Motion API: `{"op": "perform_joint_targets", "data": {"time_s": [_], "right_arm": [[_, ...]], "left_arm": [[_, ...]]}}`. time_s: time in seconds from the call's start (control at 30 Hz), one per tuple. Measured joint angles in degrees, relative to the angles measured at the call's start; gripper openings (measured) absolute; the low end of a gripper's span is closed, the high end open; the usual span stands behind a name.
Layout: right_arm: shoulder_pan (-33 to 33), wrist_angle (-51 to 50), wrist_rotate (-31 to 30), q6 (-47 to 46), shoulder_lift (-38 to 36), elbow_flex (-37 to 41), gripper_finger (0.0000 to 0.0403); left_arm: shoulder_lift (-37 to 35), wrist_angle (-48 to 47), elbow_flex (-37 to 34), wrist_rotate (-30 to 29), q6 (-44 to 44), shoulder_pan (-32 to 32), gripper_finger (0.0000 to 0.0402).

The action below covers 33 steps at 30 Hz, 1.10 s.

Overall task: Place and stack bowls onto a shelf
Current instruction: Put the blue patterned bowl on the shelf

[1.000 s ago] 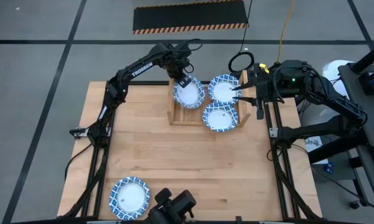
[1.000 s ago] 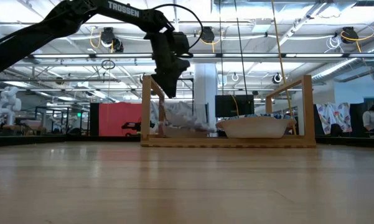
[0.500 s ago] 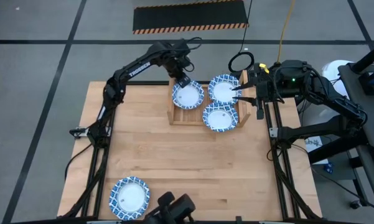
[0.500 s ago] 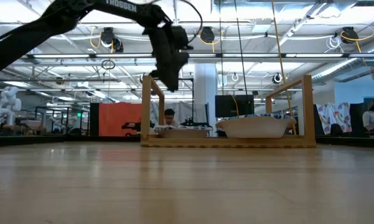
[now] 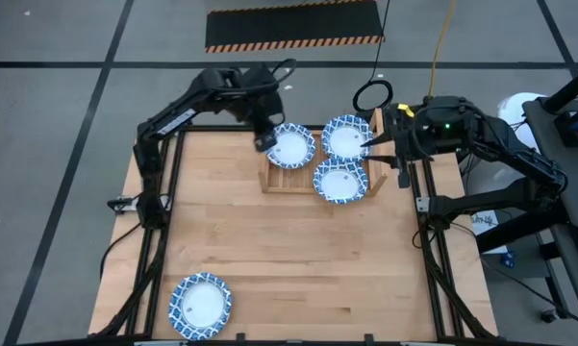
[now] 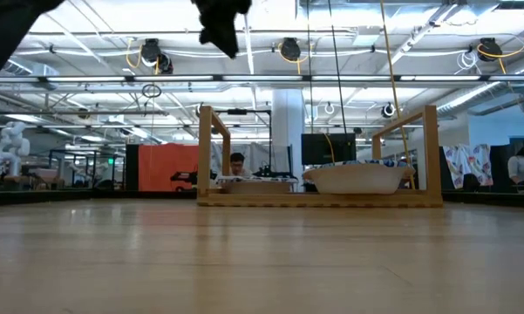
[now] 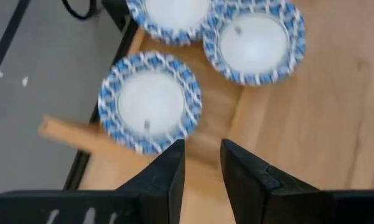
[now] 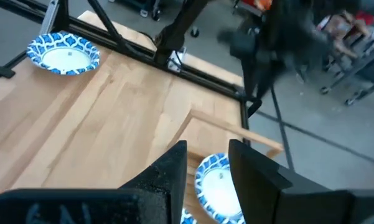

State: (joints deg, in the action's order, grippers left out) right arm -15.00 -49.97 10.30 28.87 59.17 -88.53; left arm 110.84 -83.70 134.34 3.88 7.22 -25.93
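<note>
Hovering left end effector (image 5: 263, 140), empty, beside shelved bowl (image 5: 291, 147)

A second ago the left gripper (image 5: 261, 137) held a round shallow bowl with a blue-and-white patterned rim (image 5: 290, 146) tilted over the left half of the low light-wood slatted shelf (image 5: 269, 179). That bowl now lies flat on the shelf, free of the fingers, which stand apart and empty. The left gripper has since lifted and drawn back — in the high view it sits just off the bowl's left edge, toward the far left corner of the shelf. In the low view it has risen almost out of the top of the picture — only its dark tip shows.
</note>
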Motion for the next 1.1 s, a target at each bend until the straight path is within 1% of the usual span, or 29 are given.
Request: {"op": "perform_joint_targets", "data": {"time_s": [0.13,0.2,0.3,0.47,0.57,0.77,1.03,1.1], "right_arm": [[0.32,-0.21,0.15,-1.37,1.34,-0.02,0.0114],[0.55,-0.18,0.15,-1.53,2.76,-0.02,0.0114],[0.65,-0.14,0.21,-1.63,5.72,-0.01,0.0114],[2.44,0.29,0.39,-0.45,10.02,0.00,0.0114],[4.16,0.91,0.43,-0.10,12.48,0.00,0.0114],[8.96,6.37,0.44,-0.19,16.95,0.00,0.0114],[15.41,16.10,0.46,-6.45,23.02,0.00,0.0114],[16.72,18.25,0.46,-8.58,24.51,0.00,0.0114]], "left_arm": [[-3.24,-7.27,-0.04,-0.49,-3.32,2.43,0.0108],[-4.96,-5.78,-0.89,-0.50,-5.52,3.78,0.0108],[-8.20,-6.34,-1.95,-0.51,-5.86,5.50,0.0108],[-14.82,-6.30,-5.91,-1.19,-10.27,7.83,0.0108],[-19.28,-6.38,-9.94,-1.81,-13.83,9.05,0.0108],[-27.37,-6.37,-19.90,-1.99,-17.08,12.42,0.0108],[-39.20,-6.31,-33.98,-1.92,-22.96,18.75,0.0108],[-42.55,-6.28,-36.92,-0.95,-25.43,20.91,0.0108]]}}
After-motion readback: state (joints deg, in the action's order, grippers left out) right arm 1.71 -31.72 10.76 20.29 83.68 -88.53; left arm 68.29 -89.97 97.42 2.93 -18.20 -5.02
